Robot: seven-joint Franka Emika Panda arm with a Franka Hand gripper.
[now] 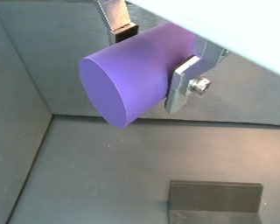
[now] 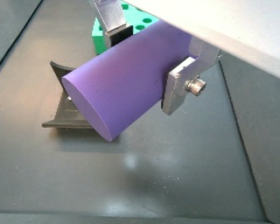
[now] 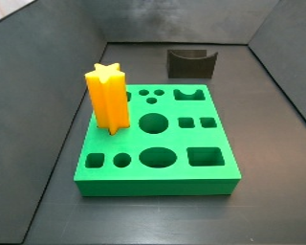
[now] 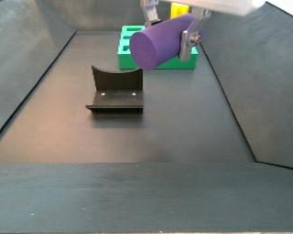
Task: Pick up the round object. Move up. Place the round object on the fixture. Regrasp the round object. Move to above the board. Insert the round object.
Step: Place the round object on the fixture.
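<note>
— While the claw (image 4: 168, 35) is hanging in the air, what is it doing with its fingers (image 1: 187, 84)?

— It is pinching the round object (image 4: 157, 44) across its side, with the purple peg lying tilted and one flat end facing down and outward. In a side view it is hovering above the floor, just beside the fixture (image 4: 116, 90) and in front of the board (image 4: 157, 46).

— What is threatening to go wrong?

— The pads are gripping a smooth curved surface, so I judge the peg could be slipping or rotating as it comes down. If it is arriving off-centre over the fixture's notch, it may be rolling off onto the floor. Later, the orange star post (image 3: 107, 98) is standing on the board near the round holes, so a careless approach could be knocking it.

— Is any writing showing?

— No brand, label or lettering is readable in any view.
</note>
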